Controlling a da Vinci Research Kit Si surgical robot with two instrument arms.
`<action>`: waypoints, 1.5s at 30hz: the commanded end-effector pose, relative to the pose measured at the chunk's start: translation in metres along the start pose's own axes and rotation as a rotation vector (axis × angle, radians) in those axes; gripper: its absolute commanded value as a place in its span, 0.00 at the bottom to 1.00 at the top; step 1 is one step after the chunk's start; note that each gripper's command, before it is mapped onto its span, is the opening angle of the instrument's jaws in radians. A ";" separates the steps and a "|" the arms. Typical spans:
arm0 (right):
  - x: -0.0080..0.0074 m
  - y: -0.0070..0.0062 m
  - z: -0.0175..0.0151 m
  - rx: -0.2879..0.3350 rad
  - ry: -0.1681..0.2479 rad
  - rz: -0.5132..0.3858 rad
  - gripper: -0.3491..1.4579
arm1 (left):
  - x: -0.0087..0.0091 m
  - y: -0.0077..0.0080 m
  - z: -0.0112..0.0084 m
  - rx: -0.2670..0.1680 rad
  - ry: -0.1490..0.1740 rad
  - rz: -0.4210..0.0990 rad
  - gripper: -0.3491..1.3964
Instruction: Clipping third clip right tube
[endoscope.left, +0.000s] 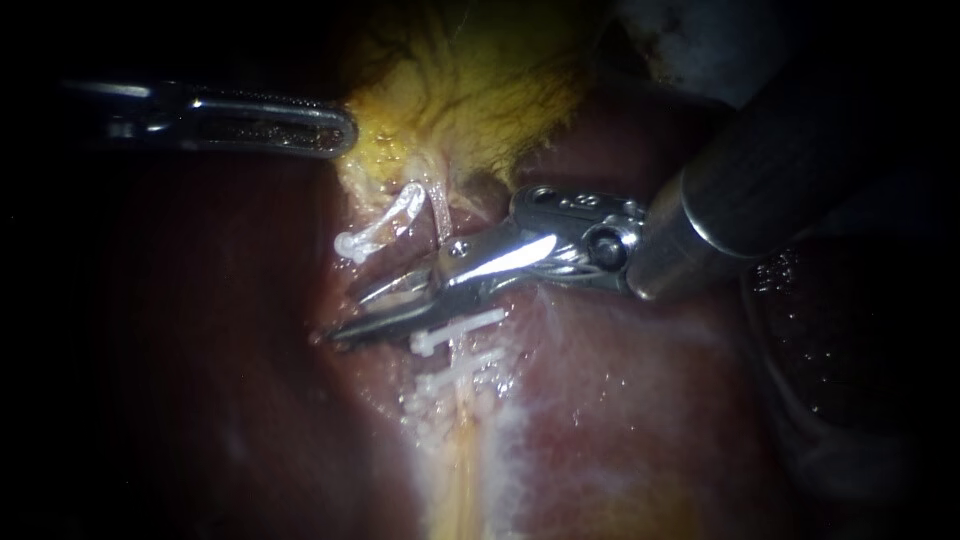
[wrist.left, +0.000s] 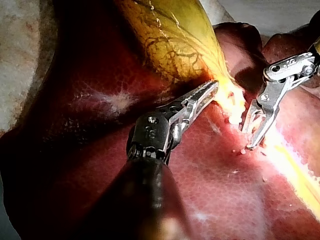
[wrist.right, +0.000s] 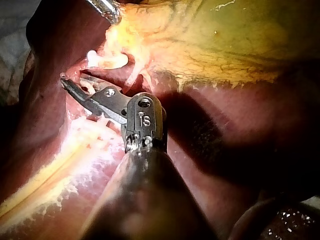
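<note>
Two white clips sit across the right tube (endoscope.left: 438, 212) where it runs over the liver (endoscope.left: 620, 400): the near clip (endoscope.left: 452, 383) and, just beyond it, the second clip (endoscope.left: 457, 331). Our right instrument (endoscope.left: 348, 316) comes in from the upper right, and its thick shaft covers the liver on that side. Its hand lies low across the tube's line just beyond the second clip, with the tips pointing to the view's left. That hand is spread, and a clear gap shows between its two halves. Its hinge end hides the tube there, so we cannot tell whether the tube lies inside the gap, nor whether the hand carries a clip. Past the hand the tube shows again, pale and glassy, rising to the gallbladder (endoscope.left: 480, 90). Just beside it a far clip (endoscope.left: 378, 228) lies slantwise. Farthest off, our left instrument (endoscope.left: 340, 130) reaches in level from the left. Its hand is pressed together, and the tip touches the gallbladder's yellow edge.
</note>
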 end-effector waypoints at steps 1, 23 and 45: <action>0.0000 0.0000 0.0000 -0.002 0.000 0.000 0.14 | 0.0000 0.0000 0.0000 0.001 0.000 0.000 0.00; -0.0008 0.0013 -0.0038 -0.284 -0.060 -0.175 0.52 | 0.0001 0.0002 -0.0004 0.000 0.000 0.001 0.00; 0.0022 -0.0020 -0.0113 -0.249 -0.060 -0.179 0.53 | 0.0002 0.0004 -0.0008 -0.001 0.000 0.002 0.00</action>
